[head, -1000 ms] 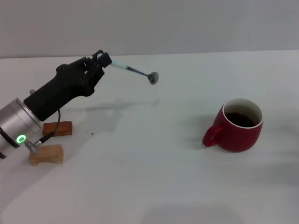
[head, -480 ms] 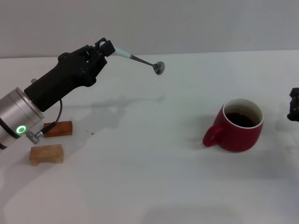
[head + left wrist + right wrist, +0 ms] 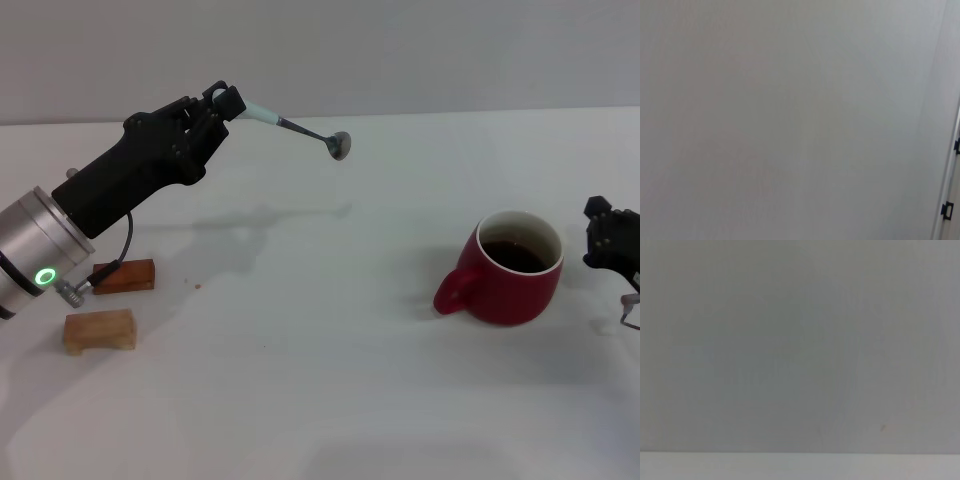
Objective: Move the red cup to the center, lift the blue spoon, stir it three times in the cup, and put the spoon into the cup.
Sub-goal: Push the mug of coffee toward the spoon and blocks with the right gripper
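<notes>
The left tool (image 3: 222, 103) is clenched on the handle end of the blue spoon (image 3: 290, 128), light and slim, held above the worktop (image 3: 320, 380). The red cup (image 3: 505, 268) (heavy ceramic, liquid inside) stands to the right; take its body firmly. The right tool (image 3: 610, 240) is just beside it; it holds nothing; whether it is open or shut I cannot tell.

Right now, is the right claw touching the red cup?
Apart. The head view shows a strip of white table between the right claw and the red cup.

One red cup (image 3: 512, 268), one blue spoon (image 3: 296, 130), two wooden blocks (image 3: 100, 331), two end effectors (image 3: 222, 103).
</notes>
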`<control>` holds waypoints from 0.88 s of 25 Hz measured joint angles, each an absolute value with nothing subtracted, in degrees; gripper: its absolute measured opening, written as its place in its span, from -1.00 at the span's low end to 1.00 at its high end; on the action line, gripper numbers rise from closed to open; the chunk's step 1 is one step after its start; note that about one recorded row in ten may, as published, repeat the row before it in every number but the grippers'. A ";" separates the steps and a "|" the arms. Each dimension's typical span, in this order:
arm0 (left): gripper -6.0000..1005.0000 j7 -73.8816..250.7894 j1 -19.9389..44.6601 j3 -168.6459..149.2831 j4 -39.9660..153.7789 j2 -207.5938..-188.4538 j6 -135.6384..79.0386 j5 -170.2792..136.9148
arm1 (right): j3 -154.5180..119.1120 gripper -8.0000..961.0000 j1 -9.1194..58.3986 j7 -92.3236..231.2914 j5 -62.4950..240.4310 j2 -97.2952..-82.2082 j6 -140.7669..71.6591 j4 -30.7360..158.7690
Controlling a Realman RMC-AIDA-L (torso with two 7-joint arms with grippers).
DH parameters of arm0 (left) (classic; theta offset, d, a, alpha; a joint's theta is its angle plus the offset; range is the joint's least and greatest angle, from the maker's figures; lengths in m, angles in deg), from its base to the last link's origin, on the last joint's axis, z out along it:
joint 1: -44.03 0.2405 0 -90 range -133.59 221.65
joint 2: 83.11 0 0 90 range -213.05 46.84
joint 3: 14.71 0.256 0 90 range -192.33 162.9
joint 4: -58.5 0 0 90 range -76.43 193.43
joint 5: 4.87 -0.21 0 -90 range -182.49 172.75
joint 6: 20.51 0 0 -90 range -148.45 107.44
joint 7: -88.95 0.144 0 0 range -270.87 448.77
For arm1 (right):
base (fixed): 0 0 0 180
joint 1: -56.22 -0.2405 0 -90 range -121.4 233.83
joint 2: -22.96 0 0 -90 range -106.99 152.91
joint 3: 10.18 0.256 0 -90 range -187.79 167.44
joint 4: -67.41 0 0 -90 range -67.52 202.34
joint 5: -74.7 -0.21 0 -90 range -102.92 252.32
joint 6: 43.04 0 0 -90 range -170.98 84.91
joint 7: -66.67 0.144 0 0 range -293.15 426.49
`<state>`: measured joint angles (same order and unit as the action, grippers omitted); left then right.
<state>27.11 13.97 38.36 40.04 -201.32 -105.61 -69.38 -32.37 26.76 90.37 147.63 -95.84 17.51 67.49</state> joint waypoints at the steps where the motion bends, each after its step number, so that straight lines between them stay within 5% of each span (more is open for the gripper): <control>1: -0.71 27.11 13.97 38.36 40.04 -201.32 -105.62 -69.38 | -32.37 -0.98 26.76 90.37 147.63 -95.84 17.51 67.49; 22: -0.71 27.61 13.98 38.37 40.19 -201.34 -105.40 -69.38 | -39.63 -0.99 24.85 93.72 147.75 -95.99 16.44 67.64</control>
